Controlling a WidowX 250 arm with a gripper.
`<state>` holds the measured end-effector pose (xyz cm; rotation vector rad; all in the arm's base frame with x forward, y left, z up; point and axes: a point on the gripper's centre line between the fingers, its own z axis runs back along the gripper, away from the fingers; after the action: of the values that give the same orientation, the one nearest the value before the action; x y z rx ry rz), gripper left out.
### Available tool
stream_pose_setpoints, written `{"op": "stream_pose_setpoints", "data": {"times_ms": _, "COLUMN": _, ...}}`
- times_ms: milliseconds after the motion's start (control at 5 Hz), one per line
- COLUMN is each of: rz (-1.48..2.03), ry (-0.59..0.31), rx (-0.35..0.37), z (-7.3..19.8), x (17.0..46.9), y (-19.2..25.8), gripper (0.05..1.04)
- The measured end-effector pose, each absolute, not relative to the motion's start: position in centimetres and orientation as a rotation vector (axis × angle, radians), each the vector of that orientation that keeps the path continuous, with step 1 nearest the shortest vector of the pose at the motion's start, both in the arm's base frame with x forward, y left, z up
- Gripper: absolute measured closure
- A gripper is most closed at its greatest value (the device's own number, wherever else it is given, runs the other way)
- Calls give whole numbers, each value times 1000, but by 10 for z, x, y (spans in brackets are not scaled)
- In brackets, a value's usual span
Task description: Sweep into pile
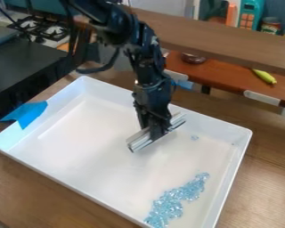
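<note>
At lower right of frame, blue beads (170, 204) lie in a loose band, contained by the walled tray (79, 133). At centre, the gripper (156, 132) is closed on a metal bar (138, 140), held crosswise, presumably so its long edge can sweep a wide path.

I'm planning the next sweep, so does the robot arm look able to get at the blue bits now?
Probably yes. The pincer holds a silver bar inside the white tray, and nothing seen stands between it and the blue bits; the tray's wall beside them may limit the angle.
</note>
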<state>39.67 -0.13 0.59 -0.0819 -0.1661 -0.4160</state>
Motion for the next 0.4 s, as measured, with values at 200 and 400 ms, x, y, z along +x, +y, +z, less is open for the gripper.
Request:
{"op": "stream_pose_setpoints", "data": {"times_ms": 200, "rz": -439, "ry": -136, "rx": -63, "z": -4, "x": 404, "y": -5, "gripper": 711}}
{"op": "stream_pose_setpoints", "data": {"times_ms": 400, "rz": -471, "ry": -117, "rx": -43, "z": -9, "x": 407, "y": -10, "gripper": 711}}
